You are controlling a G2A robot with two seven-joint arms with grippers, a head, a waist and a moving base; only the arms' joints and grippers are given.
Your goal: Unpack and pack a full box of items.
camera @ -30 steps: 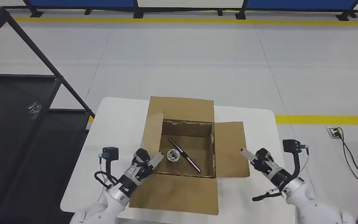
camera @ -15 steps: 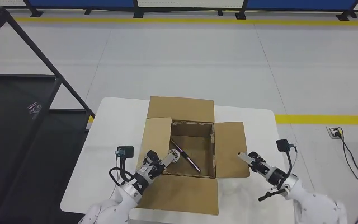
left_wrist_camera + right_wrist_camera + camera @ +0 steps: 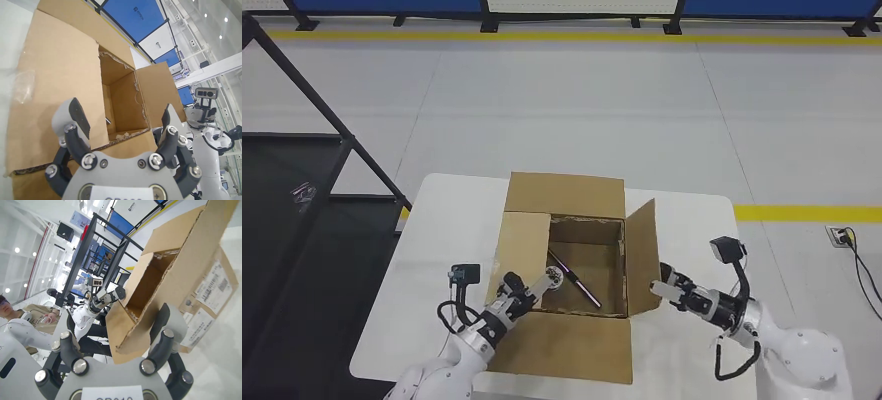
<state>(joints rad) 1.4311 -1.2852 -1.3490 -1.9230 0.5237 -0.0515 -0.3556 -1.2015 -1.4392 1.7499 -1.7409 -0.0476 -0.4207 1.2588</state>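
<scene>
**A:** What lies closest to the robot?

**B:** The near flap [image 3: 562, 350] of the box [image 3: 587, 232]. It is folded out flat towards the robot on the table [image 3: 442, 260].

**A:** And the end effectors?

**B:** The left end effector [image 3: 525, 288] is at the box's near left corner. Its fingers are apart and hold nothing. It is just above the left flap [image 3: 525, 250], which is folded inward over part of the opening. The right end effector [image 3: 660, 288] is at the near corner of the right flap [image 3: 642, 255], which is raised. Its fingers are spread, with that corner between them.

**A:** Where is the box?

**B:** It is in the middle of the table, open at the top. A dark rod [image 3: 574, 279] lies aslant on its bottom. Farthest off, the far flap [image 3: 567, 192] is folded outward.
</scene>
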